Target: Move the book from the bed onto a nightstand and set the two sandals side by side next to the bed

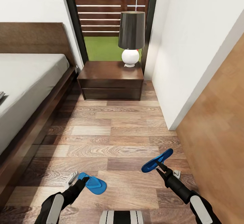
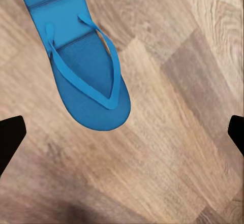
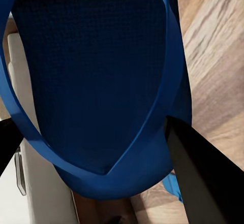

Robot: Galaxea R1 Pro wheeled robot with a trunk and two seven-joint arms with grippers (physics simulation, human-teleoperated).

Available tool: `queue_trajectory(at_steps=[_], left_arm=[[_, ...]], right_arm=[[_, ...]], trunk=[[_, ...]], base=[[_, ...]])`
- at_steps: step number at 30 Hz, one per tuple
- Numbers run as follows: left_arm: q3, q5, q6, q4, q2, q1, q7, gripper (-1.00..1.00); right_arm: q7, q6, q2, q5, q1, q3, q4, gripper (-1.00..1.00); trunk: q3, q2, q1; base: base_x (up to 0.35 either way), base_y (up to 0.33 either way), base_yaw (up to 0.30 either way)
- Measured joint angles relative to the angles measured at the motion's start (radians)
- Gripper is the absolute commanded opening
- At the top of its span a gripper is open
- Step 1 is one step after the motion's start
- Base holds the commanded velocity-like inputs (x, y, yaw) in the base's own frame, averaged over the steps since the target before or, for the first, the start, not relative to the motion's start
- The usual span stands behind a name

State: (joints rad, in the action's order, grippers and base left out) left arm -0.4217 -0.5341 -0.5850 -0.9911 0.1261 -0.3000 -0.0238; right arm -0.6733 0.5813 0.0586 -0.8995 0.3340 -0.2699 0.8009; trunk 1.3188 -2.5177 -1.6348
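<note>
Head view, bedroom floor (image 1: 112,132): wood planks in mixed brown tones with a strong grain run ahead of you between the bed and a white wall (image 1: 189,47).
Bed (image 1: 27,88): on your left, a dark brown wooden frame and flat headboard around a smooth pale grey mattress. A dark sliver at the mattress's edge cannot be identified.
Nightstand (image 1: 111,80): a boxy dark wood cabinet with drawer fronts, just beside the head of the bed. It carries a lamp (image 1: 130,38) with a dark tapered shade and a round white base.
Right sandal (image 1: 157,161): flat bright blue, tilted up off the planks; your right gripper (image 1: 159,164) is clamped on it. In the right wrist view its textured sole (image 3: 91,82) and Y-strap sit between the black fingers (image 3: 203,178).
Left sandal (image 1: 92,183): lying flat on the floor near the bed, straps up.
Left gripper (image 1: 78,181): just beside that sandal; in the left wrist view its fingertips (image 2: 10,137) stand wide apart, holding nothing.
</note>
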Motion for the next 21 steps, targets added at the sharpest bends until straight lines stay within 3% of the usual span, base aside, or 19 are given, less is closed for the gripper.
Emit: queue_trajectory(at_steps=[3, 6, 9, 11, 14, 16, 21], left_arm=[[-0.003, -0.004, 0.002, -0.016, 0.000, 0.000, 0.001, 1.00], [-0.007, -0.031, 0.009, -0.020, 0.000, 0.000, 0.023, 1.00], [-0.010, -0.081, 0.049, -0.020, -0.001, 0.000, 0.108, 1.00], [-0.008, -0.139, 0.126, -0.022, -0.001, -0.001, 0.199, 1.00], [-0.004, -0.190, 0.215, -0.022, 0.000, -0.002, 0.271, 1.00], [0.010, -0.218, 0.279, -0.022, 0.002, -0.002, 0.323, 1.00], [0.083, -0.234, 0.310, -0.023, 0.006, -0.015, 0.384, 1.00]], right_arm=[[0.000, 0.000, 0.000, 0.000, 0.000, 0.000, 0.000, -1.00], [0.000, 0.000, -0.001, 0.000, 0.000, 0.000, 0.000, -1.00], [-0.001, 0.000, -0.002, 0.000, 0.000, 0.001, 0.000, -1.00], [-0.001, 0.000, -0.002, 0.000, 0.000, 0.001, 0.000, -1.00], [-0.001, 0.000, -0.002, 0.000, 0.000, 0.001, 0.000, -1.00], [-0.001, 0.000, -0.002, 0.000, 0.000, 0.001, 0.000, -1.00], [0.000, 0.000, -0.003, 0.000, 0.000, 0.001, 0.000, -1.00]], trunk=[[0.000, 0.000, 0.000], [0.000, 0.000, 0.000], [0.000, 0.000, 0.000], [0.000, 0.000, 0.000], [0.000, 0.000, 0.000], [0.000, 0.000, 0.000], [0.000, 0.000, 0.000]], base=[[0.000, 0.000, 0.000], [0.000, 0.000, 0.000], [0.000, 0.000, 0.000], [0.000, 0.000, 0.000], [0.000, 0.000, 0.000], [0.000, 0.000, 0.000], [0.000, 0.000, 0.000]])
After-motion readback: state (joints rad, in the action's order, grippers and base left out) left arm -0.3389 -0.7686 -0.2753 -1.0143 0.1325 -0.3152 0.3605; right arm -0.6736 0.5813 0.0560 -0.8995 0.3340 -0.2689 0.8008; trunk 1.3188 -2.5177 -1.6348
